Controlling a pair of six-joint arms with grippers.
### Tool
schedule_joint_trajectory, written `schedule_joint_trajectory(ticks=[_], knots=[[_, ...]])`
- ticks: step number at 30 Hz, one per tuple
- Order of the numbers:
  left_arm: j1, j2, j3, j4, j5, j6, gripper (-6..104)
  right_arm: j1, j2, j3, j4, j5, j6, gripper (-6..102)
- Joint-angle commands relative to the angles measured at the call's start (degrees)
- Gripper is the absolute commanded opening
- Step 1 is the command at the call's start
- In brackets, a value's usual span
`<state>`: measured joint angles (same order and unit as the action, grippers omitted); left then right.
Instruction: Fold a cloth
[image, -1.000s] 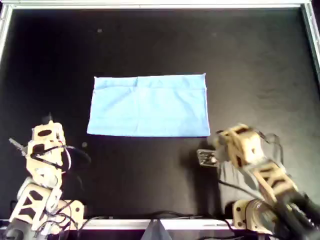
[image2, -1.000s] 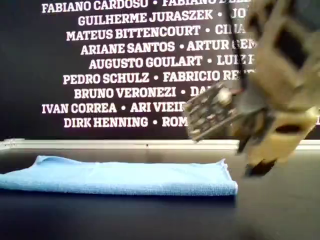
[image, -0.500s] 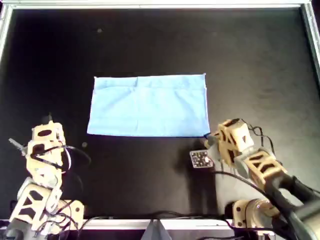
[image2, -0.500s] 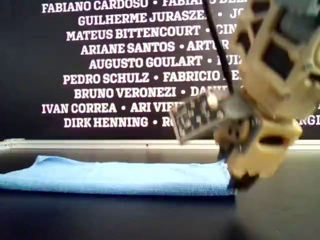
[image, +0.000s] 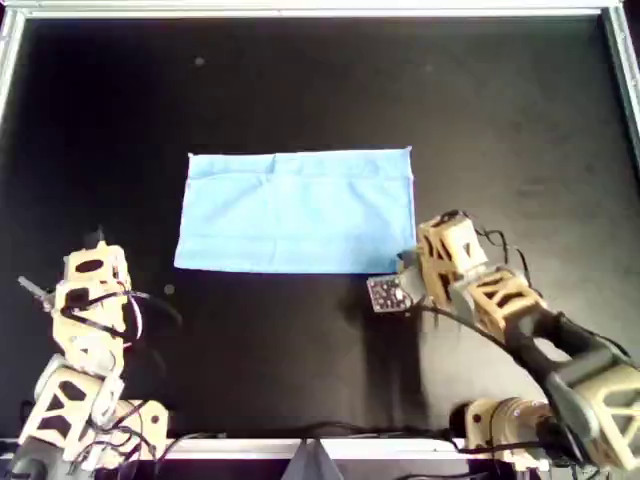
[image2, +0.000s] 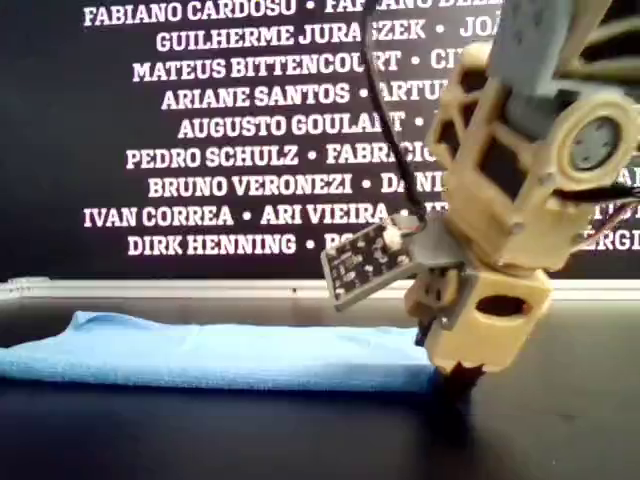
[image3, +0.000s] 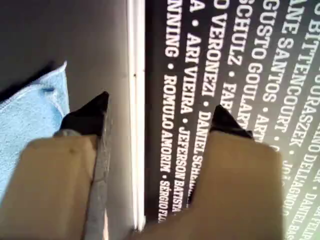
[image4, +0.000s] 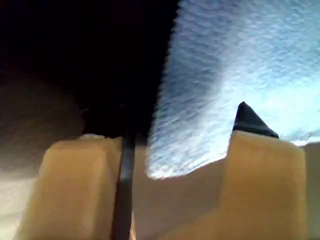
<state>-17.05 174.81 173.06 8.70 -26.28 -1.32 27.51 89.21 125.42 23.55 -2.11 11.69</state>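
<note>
Spread-jawed, my second gripper (image4: 165, 150) straddles the near right corner of the folded cloth (image: 298, 210) (overhead view), while my first gripper (image3: 157, 117), parted and empty, sits near left.

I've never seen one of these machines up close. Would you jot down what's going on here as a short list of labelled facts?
Setting: black table with a pale metal rim, and a wall of white names behind it.
Cloth: the cloth lies flat as a light blue rectangle, already folded over once.
My second gripper: my second gripper is open at the cloth's near corner on the overhead view's right, with the corner between its fingers.
My first gripper: my first gripper is open and holds nothing; it is beside the cloth, not on it.
Likely next move: probably closing on that corner.
</note>
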Motion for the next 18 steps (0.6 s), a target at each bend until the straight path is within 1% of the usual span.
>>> schedule_joint_trajectory(ticks=[1,5,8,11,18], knots=[[0.0,0.7,-0.7,-0.35,-0.44,0.18,70,-0.18,-1.41,-4.75,-0.53,-0.62,0.09,81],[0.0,0.7,-0.7,-0.35,-0.44,0.18,70,-0.26,-1.49,-5.19,-0.53,-0.62,0.09,80],[0.0,0.7,-0.7,-0.35,-0.44,0.18,70,-0.53,-1.32,-5.19,0.09,-0.09,0.09,74],[0.0,0.7,-0.7,-0.35,-0.62,0.18,70,-0.62,-0.53,-4.75,0.09,0.18,0.09,59],[0.0,0.88,-0.7,-0.35,-0.79,0.18,70,-0.7,0.26,-5.27,-0.62,0.18,0.09,12]])
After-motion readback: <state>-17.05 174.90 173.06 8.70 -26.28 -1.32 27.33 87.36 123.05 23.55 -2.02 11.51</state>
